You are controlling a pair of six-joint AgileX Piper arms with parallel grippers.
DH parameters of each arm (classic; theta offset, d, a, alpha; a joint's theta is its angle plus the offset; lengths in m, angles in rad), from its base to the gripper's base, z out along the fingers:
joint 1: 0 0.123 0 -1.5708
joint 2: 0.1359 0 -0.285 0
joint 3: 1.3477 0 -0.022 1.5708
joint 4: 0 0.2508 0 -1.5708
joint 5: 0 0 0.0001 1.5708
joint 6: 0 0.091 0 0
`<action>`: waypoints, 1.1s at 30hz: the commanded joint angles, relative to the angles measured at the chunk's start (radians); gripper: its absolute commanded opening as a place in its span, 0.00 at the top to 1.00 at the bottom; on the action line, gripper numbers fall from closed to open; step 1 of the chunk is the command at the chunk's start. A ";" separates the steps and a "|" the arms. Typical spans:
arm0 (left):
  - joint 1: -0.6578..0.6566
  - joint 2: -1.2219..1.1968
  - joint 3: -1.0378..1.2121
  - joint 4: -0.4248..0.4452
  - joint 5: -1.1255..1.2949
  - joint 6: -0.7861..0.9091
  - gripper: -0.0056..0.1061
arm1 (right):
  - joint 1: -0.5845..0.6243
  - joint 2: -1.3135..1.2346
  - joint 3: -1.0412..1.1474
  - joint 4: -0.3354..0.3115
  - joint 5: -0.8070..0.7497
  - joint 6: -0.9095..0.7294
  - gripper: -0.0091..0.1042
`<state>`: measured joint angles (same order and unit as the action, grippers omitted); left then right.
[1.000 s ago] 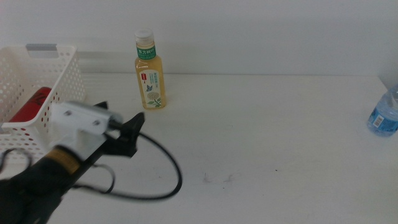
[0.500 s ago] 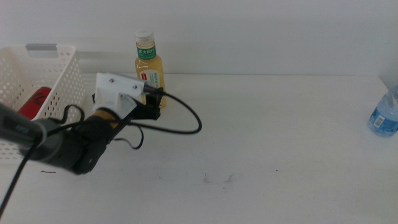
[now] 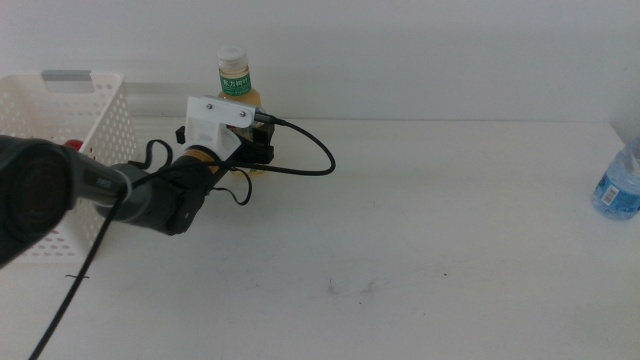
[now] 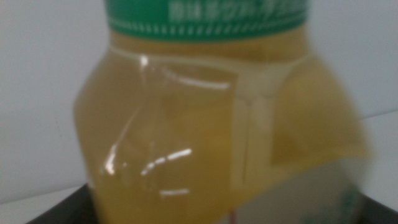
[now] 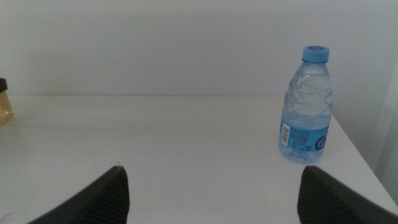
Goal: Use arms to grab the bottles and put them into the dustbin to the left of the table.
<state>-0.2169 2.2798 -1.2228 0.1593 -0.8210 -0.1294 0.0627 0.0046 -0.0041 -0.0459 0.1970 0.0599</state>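
The yellow tea bottle (image 3: pixel 232 84) with a white cap and green label stands upright at the back of the table (image 3: pixel 420 230). My left gripper (image 3: pixel 258 151) has reached it and hides its lower half. In the left wrist view the tea bottle (image 4: pixel 211 130) fills the picture, and the dark jaws show only at the bottom corners, open on either side of it. The clear blue-capped water bottle (image 3: pixel 618 184) (image 5: pixel 307 106) stands at the table's far right. My right gripper (image 5: pixel 212 169) waits high and open, well short of it. The white dustbin (image 3: pixel 50 120) sits at the left.
A sliver of the red soda can (image 3: pixel 72 146) shows inside the dustbin behind the left arm. The arm's black cable (image 3: pixel 310 160) loops over the table beside the tea bottle. A white wall rises right behind the table's back edge.
The left arm has swung forward and rightward from beside the dustbin up to the tea bottle, and its gripper now covers the bottle's lower half. Both bottles stayed put.
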 commanded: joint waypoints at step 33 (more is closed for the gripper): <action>0.325 -0.676 -0.438 -0.223 1.980 0.305 0.97 | -0.003 -0.005 0.004 -0.003 -0.010 -0.005 0.14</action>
<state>0.0441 1.5917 -1.5975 -0.0585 1.1284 0.1394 0.0627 0.0046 -0.0041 -0.0459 0.1970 0.0599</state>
